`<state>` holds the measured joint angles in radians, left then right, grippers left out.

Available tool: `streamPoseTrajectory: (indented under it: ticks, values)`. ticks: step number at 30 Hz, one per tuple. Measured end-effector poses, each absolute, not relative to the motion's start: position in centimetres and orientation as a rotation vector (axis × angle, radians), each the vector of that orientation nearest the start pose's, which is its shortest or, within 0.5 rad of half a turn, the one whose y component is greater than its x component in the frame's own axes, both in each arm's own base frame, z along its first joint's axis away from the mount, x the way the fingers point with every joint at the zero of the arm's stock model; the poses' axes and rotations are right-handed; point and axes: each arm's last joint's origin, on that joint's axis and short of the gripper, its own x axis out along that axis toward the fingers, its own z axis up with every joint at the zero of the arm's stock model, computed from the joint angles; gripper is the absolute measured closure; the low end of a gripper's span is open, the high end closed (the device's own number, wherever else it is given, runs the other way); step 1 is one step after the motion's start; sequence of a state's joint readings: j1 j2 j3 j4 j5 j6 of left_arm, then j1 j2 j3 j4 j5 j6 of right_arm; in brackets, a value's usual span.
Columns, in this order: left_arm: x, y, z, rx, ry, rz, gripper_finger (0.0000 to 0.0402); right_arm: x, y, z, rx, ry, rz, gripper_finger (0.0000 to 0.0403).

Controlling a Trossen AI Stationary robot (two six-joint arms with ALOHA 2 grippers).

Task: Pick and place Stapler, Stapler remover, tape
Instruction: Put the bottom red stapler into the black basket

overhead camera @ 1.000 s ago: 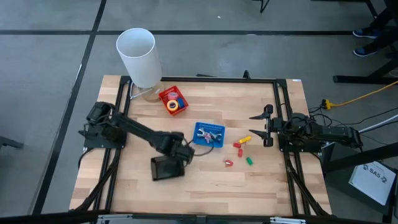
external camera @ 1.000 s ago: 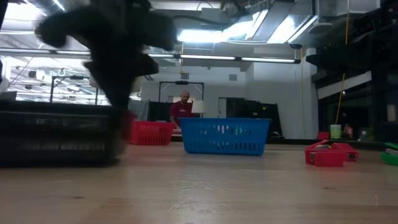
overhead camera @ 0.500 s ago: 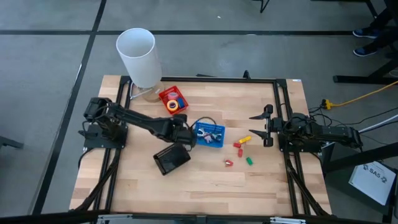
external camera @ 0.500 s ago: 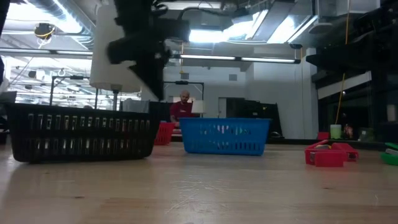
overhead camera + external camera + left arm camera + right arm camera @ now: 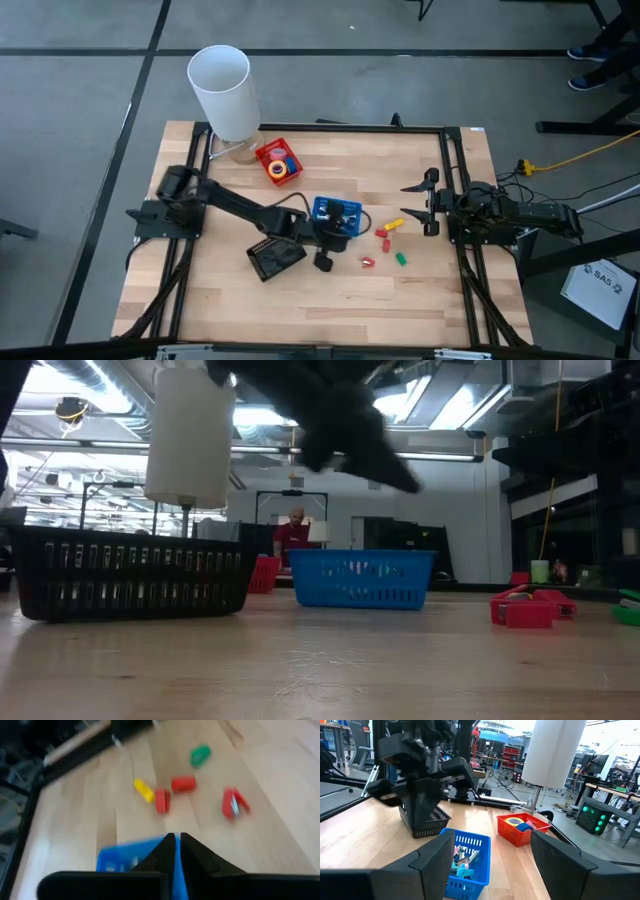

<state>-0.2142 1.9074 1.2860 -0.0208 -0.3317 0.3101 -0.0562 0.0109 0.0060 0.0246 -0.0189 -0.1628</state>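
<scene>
My left gripper (image 5: 324, 259) (image 5: 175, 844) is shut and hangs above the table at the blue basket's (image 5: 337, 214) near right corner, touching nothing. Past its fingers lie small yellow (image 5: 144, 790), red (image 5: 183, 784) and green (image 5: 200, 754) pieces and a red clawed piece (image 5: 234, 803), all flat on the wood. The blue basket holds several small items. Yellow and blue tape rolls (image 5: 280, 167) (image 5: 517, 822) sit in the red basket (image 5: 270, 152). My right gripper (image 5: 428, 205) (image 5: 495, 860) waits open at the table's right side.
A black basket (image 5: 275, 257) (image 5: 130, 572) stands on the table left of my left gripper. A tall white cylinder (image 5: 224, 90) rises at the far left corner. A dark metal frame (image 5: 455, 170) runs along the table's edges. A person (image 5: 295, 532) sits in the room beyond.
My left arm has swung from the black basket toward the table's right, passing the blue basket's near edge, and now hangs by the small pieces. The black basket turned a little and slid slightly toward the far side early on, and has since stayed put.
</scene>
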Motion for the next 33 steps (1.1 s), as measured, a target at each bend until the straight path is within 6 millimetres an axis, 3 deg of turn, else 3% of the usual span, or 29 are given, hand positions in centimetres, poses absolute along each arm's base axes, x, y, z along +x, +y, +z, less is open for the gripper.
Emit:
streamPoseTrajectory:
  ticks: [7,15,25,33]
  values:
    - [45.5,-8.8,20.8,0.466,0.586,0.015,0.0338,9.8,-0.5,16.7,-0.163,-0.017,-0.039,0.014]
    - [49.2,-10.0,19.8,0.35,0.633,0.014,0.0311,9.8,-0.5,16.7,-0.163,-0.017,-0.038,0.014]
    - [50.5,-12.8,18.1,0.251,0.653,-0.02,0.031,9.8,-0.5,16.7,-0.163,-0.017,-0.039,0.014]
    - [49.9,-13.0,17.2,0.196,0.744,-0.027,0.0253,9.8,-0.5,16.7,-0.163,-0.017,-0.039,0.014]
